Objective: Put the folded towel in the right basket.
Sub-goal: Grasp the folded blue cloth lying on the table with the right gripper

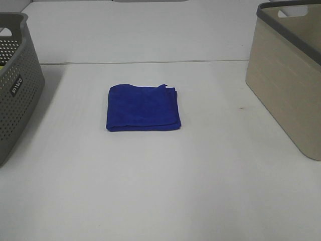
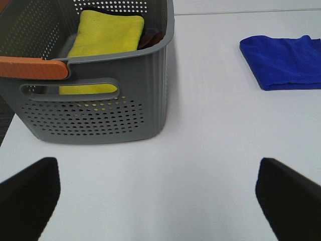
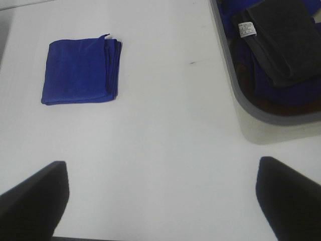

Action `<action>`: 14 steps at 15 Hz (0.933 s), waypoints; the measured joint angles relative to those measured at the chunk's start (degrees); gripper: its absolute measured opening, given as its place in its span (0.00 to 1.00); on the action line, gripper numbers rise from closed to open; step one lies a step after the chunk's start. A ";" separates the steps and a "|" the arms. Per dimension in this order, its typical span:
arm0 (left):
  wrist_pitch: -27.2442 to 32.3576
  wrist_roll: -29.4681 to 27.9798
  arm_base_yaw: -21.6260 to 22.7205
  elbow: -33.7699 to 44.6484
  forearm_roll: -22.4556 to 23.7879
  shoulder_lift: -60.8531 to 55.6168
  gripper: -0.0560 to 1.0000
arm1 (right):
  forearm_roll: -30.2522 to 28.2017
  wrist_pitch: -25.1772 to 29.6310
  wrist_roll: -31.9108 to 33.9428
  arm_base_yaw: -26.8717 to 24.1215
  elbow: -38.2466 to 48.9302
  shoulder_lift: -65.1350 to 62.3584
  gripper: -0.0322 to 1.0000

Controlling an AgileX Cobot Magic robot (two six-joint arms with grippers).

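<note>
The folded blue towel [image 1: 143, 108] lies flat on the white table [image 1: 160, 191], between the two baskets. It also shows in the left wrist view [image 2: 286, 61] and the right wrist view [image 3: 80, 70]. The right basket [image 1: 288, 75] is beige with a grey rim; the right wrist view shows its rim [image 3: 235, 85] and dark folded cloths inside. My left gripper [image 2: 160, 201] is open and empty above the table near the grey basket. My right gripper [image 3: 160, 201] is open and empty, well short of the towel. Neither arm shows in the high view.
A grey perforated basket [image 1: 15, 85] stands at the left edge; the left wrist view shows its wall [image 2: 100, 110], a yellow folded cloth [image 2: 105, 35] inside and an orange handle [image 2: 30, 68]. A table seam [image 1: 150, 63] runs behind the towel.
</note>
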 joint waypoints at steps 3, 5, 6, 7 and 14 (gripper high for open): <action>0.00 0.00 0.00 0.00 0.00 0.00 0.99 | 4.81 0.00 -2.58 0.29 -7.10 12.20 0.95; 0.00 0.00 0.00 0.00 0.00 0.00 0.99 | 9.45 -2.75 -3.95 5.10 -10.94 20.45 0.94; 0.00 0.00 0.00 0.00 0.00 0.00 0.99 | 10.14 -5.10 -4.18 9.40 -12.78 24.98 0.94; 0.00 0.00 0.00 0.00 -0.06 0.00 0.99 | 10.66 -6.47 -4.53 13.06 -15.07 30.48 0.93; 0.00 -0.06 0.00 0.00 -0.06 0.00 0.99 | 17.59 -7.85 -6.82 19.19 -35.01 66.69 0.93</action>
